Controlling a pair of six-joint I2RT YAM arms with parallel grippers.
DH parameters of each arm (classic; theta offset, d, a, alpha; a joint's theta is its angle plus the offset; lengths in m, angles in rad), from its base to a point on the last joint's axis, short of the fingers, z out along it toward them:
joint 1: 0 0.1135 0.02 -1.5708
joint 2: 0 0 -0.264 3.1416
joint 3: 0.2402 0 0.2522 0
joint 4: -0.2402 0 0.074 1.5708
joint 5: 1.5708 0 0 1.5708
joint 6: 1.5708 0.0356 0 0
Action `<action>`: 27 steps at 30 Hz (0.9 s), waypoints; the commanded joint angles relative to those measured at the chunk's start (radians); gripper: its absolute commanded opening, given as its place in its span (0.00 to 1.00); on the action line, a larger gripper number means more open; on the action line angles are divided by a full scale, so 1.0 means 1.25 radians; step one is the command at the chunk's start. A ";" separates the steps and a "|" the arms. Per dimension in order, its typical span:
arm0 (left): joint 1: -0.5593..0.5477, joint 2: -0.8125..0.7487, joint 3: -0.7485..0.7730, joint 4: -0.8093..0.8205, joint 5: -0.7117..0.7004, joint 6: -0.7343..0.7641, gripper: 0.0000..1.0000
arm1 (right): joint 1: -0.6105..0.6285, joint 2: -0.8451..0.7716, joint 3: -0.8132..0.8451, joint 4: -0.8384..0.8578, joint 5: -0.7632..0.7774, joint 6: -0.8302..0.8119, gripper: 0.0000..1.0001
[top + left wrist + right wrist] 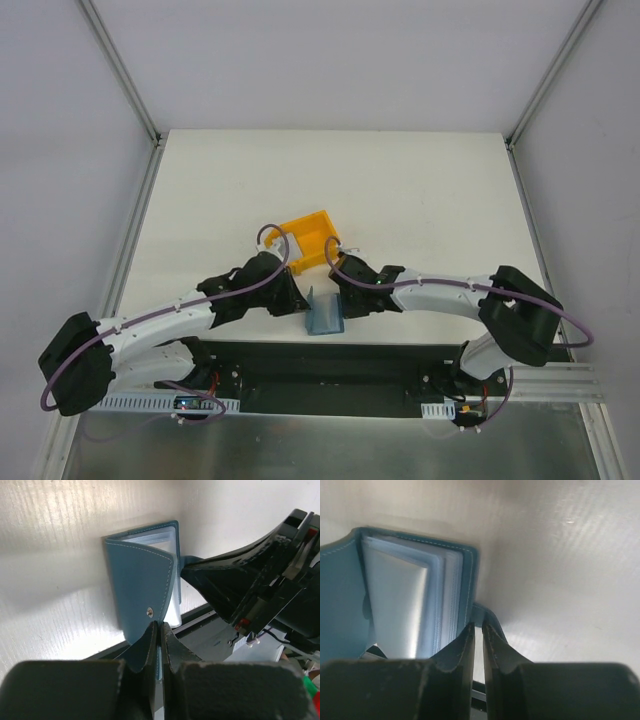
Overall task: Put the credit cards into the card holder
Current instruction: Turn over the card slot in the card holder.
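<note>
Card holder (140, 580): teal-blue, stitched, lying on its back cover on the white table (400, 190) with its outer cover lifted, caught directly between the two hands. Left gripper (157, 626): fingers pressed together on the lower edge of the outer cover, with a small metal snap stud (149, 611) just ahead of the fingertips. Right gripper (479, 629): fingers all but together, nipping the narrow snap tab (487, 617) that sticks out from the other cover. It faces the left gripper across the holder, near it but apart, and its black body stands beside the holder in the left wrist's view. Clear pockets (415, 600): a pale sheaf inside the covers, ahead and left of the right fingertips; whether any of the credit cards sits in them cannot be told. Yellow bin (310, 236): open-topped plastic, on the table just beyond both hands and apart from the holder. Purple cable (268, 238): a loop at each wrist, rising beside the bin's near corners. Black base plate (320, 365): behind the hands, along the table's near edge, between the arm bases. Aluminium posts (120, 70): framing grey walls, well beyond the hands.
</note>
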 commanded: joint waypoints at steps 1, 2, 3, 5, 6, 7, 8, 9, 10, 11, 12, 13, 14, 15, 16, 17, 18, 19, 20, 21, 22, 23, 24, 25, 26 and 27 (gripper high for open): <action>-0.005 -0.041 -0.048 -0.017 -0.068 -0.058 0.00 | -0.024 -0.081 -0.041 0.013 0.050 0.026 0.15; -0.004 -0.063 -0.066 -0.021 -0.085 -0.071 0.00 | -0.028 -0.095 -0.045 0.014 0.049 0.025 0.15; -0.001 -0.084 -0.091 -0.030 -0.091 -0.085 0.00 | -0.028 -0.108 -0.046 0.021 0.042 0.025 0.16; 0.004 -0.124 -0.124 -0.040 -0.122 -0.103 0.00 | -0.029 -0.129 -0.052 0.052 0.015 0.024 0.19; 0.006 -0.144 -0.140 -0.049 -0.131 -0.113 0.00 | -0.029 -0.133 -0.052 0.065 0.000 0.026 0.21; 0.005 -0.167 -0.154 -0.052 -0.139 -0.125 0.00 | -0.028 -0.133 -0.051 0.085 -0.018 0.029 0.24; 0.006 -0.182 -0.169 -0.054 -0.145 -0.133 0.00 | -0.029 -0.132 -0.050 0.107 -0.038 0.032 0.25; 0.008 -0.193 -0.180 -0.056 -0.150 -0.138 0.00 | -0.028 -0.126 -0.048 0.120 -0.052 0.038 0.27; 0.008 -0.202 -0.188 -0.056 -0.153 -0.146 0.00 | -0.028 -0.120 -0.047 0.132 -0.065 0.043 0.27; 0.006 -0.207 -0.195 -0.058 -0.155 -0.152 0.00 | -0.029 -0.114 -0.046 0.143 -0.075 0.047 0.28; 0.006 -0.212 -0.198 -0.059 -0.155 -0.158 0.00 | -0.028 -0.105 -0.046 0.149 -0.084 0.048 0.30; 0.006 -0.213 -0.203 -0.058 -0.158 -0.162 0.00 | -0.028 -0.096 -0.045 0.151 -0.090 0.052 0.31; 0.006 -0.214 -0.206 -0.059 -0.159 -0.165 0.00 | -0.029 -0.089 -0.044 0.151 -0.092 0.056 0.33; 0.008 -0.214 -0.209 -0.059 -0.159 -0.168 0.00 | -0.029 -0.083 -0.044 0.155 -0.093 0.058 0.34; 0.008 -0.212 -0.209 -0.059 -0.159 -0.171 0.00 | -0.028 -0.078 -0.046 0.162 -0.120 0.059 0.35; 0.006 -0.210 -0.211 -0.059 -0.160 -0.173 0.00 | -0.028 -0.075 -0.048 0.171 -0.125 0.063 0.36; 0.006 -0.210 -0.211 -0.059 -0.159 -0.174 0.00 | -0.029 -0.072 -0.052 0.179 -0.129 0.067 0.38; 0.008 -0.206 -0.212 -0.059 -0.159 -0.176 0.00 | -0.028 -0.067 -0.052 0.183 -0.134 0.067 0.38; 0.006 -0.204 -0.213 -0.059 -0.158 -0.178 0.00 | -0.028 -0.063 -0.051 0.182 -0.135 0.066 0.38; 0.008 -0.202 -0.215 -0.059 -0.158 -0.179 0.00 | -0.029 -0.060 -0.050 0.182 -0.138 0.069 0.39; 0.008 -0.201 -0.217 -0.059 -0.156 -0.181 0.00 | -0.029 -0.055 -0.048 0.182 -0.139 0.068 0.40; 0.006 -0.199 -0.217 -0.059 -0.155 -0.182 0.00 | -0.028 -0.049 -0.046 0.182 -0.141 0.068 0.42; 0.006 -0.199 -0.218 -0.058 -0.155 -0.182 0.00 | -0.028 -0.042 -0.044 0.181 -0.145 0.068 0.43; 0.006 -0.201 -0.219 -0.059 -0.154 -0.181 0.00 | -0.029 -0.035 -0.041 0.180 -0.150 0.069 0.43; 0.008 -0.201 -0.218 -0.059 -0.153 -0.179 0.00 | -0.028 -0.028 -0.036 0.176 -0.152 0.070 0.44; 0.008 -0.201 -0.219 -0.059 -0.153 -0.179 0.00 | -0.029 -0.022 -0.034 0.173 -0.155 0.070 0.44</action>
